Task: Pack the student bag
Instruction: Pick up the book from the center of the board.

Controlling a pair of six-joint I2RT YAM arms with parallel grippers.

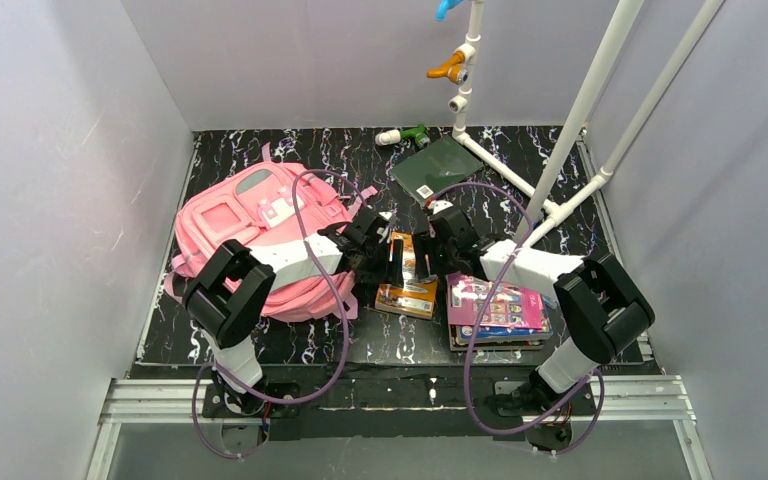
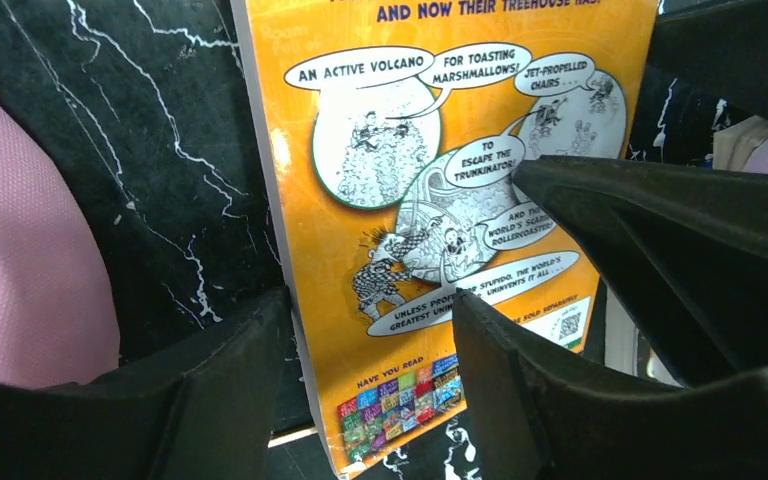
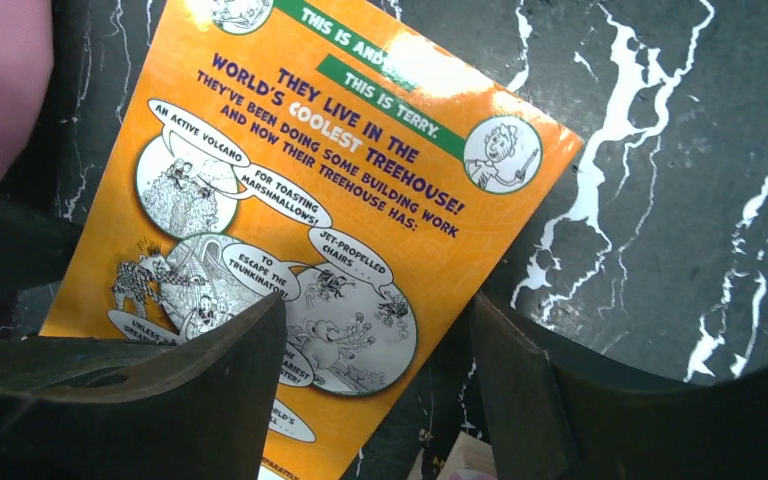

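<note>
Pink fabric backpack (image 1: 245,230) lies along 11-to-5 o'clock, top toward 11, at 9 o'clock from left end effector (image 1: 388,250) and right end effector (image 1: 422,252), both half-open, empty.

black marble-look table top (image 1: 360,340) with white veins. pink backpack (image 1: 250,225) lies at the left, and an orange paperback (image 1: 407,290) lies back cover up at centre, near the bag with a strip of bare table between them. right of it is a book stack with a pink cover on top (image 1: 505,310); a dark green book (image 1: 438,168), a small green-and-white object (image 1: 405,135) and a white pipe frame (image 1: 505,165) sit toward the rear.
</note>
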